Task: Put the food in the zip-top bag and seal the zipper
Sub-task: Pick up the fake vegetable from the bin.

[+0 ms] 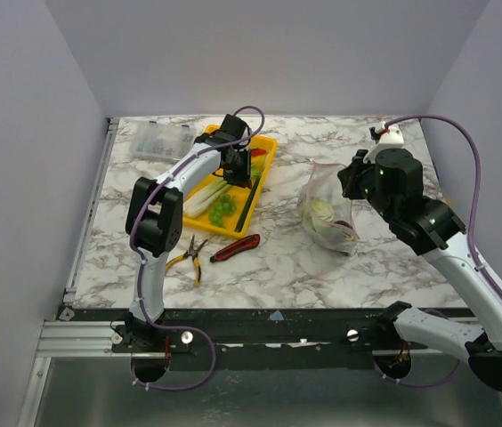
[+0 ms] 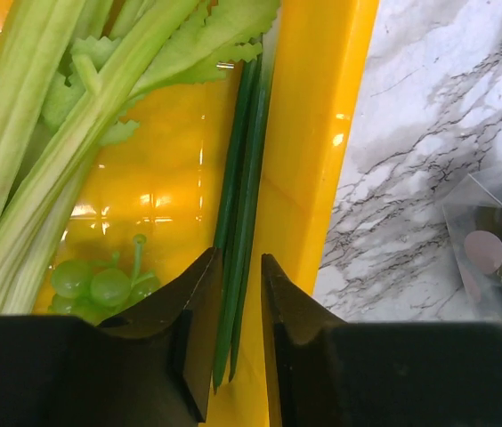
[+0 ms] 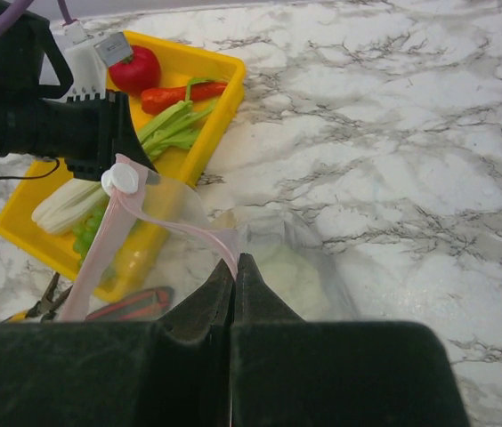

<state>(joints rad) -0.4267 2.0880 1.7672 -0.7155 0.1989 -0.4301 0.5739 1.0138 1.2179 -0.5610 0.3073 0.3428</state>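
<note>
1. Straddles the dark green blades with narrowly spread left gripper, long axis between the jaws, along the yellow tray's bag-side wall
2. Pinches the zipper in pressed-together right gripper, zip-top bag right of tray

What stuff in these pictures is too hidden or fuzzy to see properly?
- Top view: what fills the zip-top bag; crinkly plastic blurs all but a pale green lump.
- Top view: what is in the clear box, too small.
- Left wrist view: the grapes, partly behind a finger; whether the left gripper pinches the dark green stalks yet is unclear.
- Right wrist view: the bag's bottom, behind the right gripper.
</note>
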